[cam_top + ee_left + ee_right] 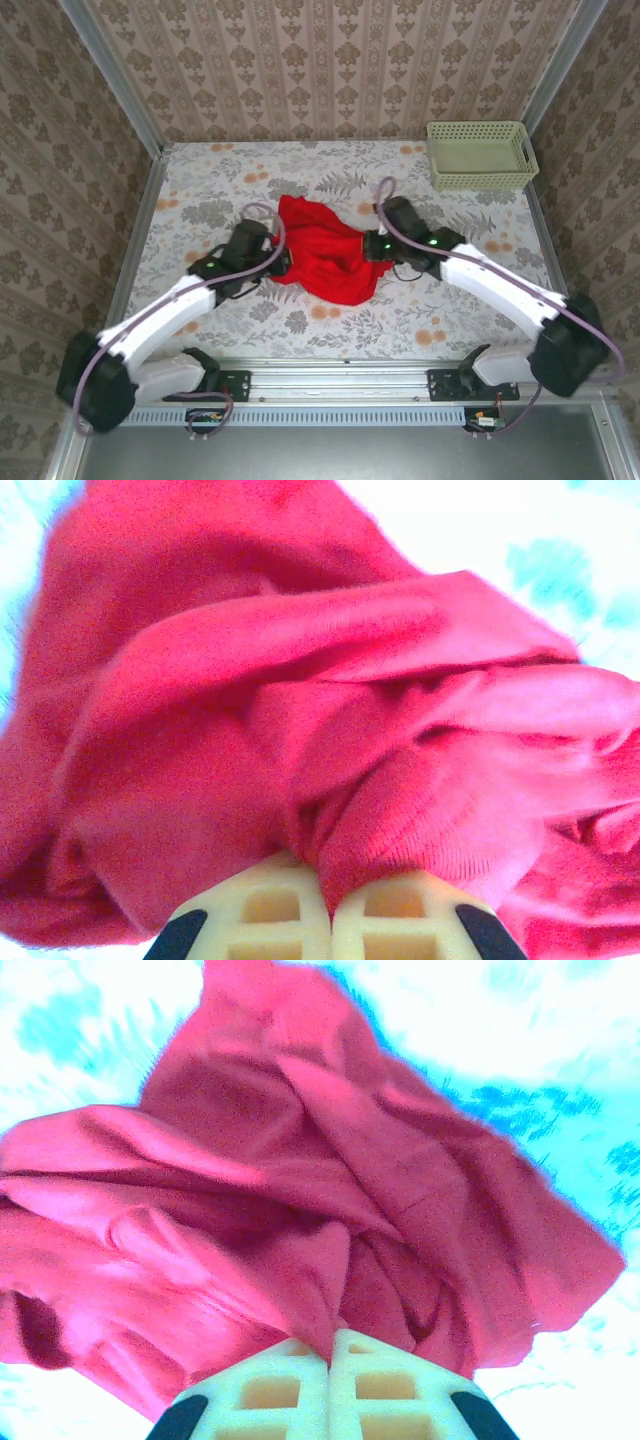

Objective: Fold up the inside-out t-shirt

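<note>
Pinching crumpled inside-out t-shirt (325, 258) mid-bench (200, 170): left claw (330, 892) clamped on its 9 o'clock edge, right claw (328, 1352) on 3 o'clock edge.

A robot test cell, dressed up to look homely, is shown. The walls (340, 70) are papered in a beige leaf pattern and framed by bare metal posts (112, 75). The table (200, 180) is covered with a flowered cloth. Two white robot arms (160, 320) are bolted to a metal rail (340, 372) at the near edge, and a plastic basket (478, 155) is set in the far right corner.
</note>
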Action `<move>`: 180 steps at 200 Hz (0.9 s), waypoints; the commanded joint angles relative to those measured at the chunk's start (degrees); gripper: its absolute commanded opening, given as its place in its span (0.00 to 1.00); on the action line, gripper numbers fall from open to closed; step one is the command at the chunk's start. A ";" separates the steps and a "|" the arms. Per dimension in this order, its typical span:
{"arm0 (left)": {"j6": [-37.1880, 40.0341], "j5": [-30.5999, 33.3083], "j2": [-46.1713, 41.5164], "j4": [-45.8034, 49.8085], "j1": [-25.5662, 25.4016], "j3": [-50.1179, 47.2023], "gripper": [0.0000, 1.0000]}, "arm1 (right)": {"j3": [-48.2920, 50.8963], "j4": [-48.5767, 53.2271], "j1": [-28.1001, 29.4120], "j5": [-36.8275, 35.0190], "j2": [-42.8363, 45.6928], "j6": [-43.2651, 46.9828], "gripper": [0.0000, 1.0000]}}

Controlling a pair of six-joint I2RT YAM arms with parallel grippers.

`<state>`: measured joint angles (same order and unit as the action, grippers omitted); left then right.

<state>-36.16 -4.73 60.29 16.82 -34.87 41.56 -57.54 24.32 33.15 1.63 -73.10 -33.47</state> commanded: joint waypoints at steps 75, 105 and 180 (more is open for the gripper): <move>6.30 -19.92 2.63 -0.87 15.28 1.00 0.03 | 3.27 -0.26 0.78 -1.91 -2.12 4.36 0.25; 6.72 -20.78 4.21 -1.44 14.22 0.90 0.04 | -2.91 4.29 7.06 -6.78 -2.40 13.48 0.59; 6.76 -20.82 1.25 -2.72 14.23 -1.91 0.07 | -12.67 -4.49 13.78 -7.59 -20.91 13.99 0.77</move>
<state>-30.76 -23.90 63.53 15.81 -20.32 40.49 -66.46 22.11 46.98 -1.78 -87.99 -20.64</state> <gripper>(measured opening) 0.068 0.765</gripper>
